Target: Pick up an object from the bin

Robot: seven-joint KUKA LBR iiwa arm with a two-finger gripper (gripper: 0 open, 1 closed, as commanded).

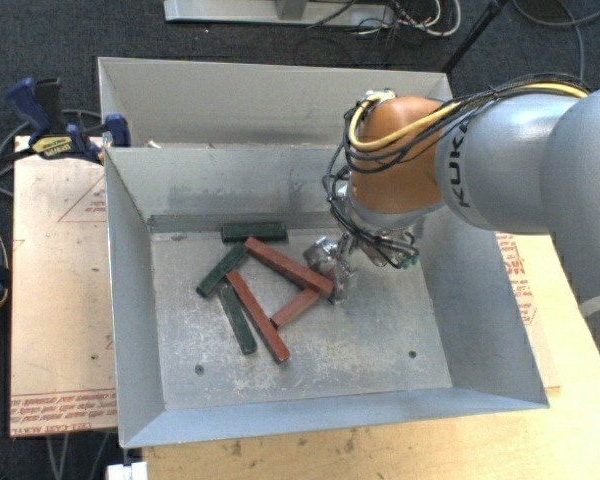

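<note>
At the right end of the upper red bar (285, 264), mid-bin (380, 358): gripper (336, 278) set low, touching the bar end or just above it, can't tell which. Whether the tool is spread wide or narrow: cannot tell from here. Left of that bar, a loose heap of red and dark green bars (242, 308), crossed. Nothing lifted yet; grasp and lift look still to do.

Place: robotics lab | Evidence: silver KUKA arm (540, 158), orange wrist cover (400, 163) wrapped in yellow and black wiring, set over a grey metal bin (270, 98) | Floor: dark carpet (40, 18) | Behind bin: loose cables (425, 3), metal stand foot (270, 8)
</note>
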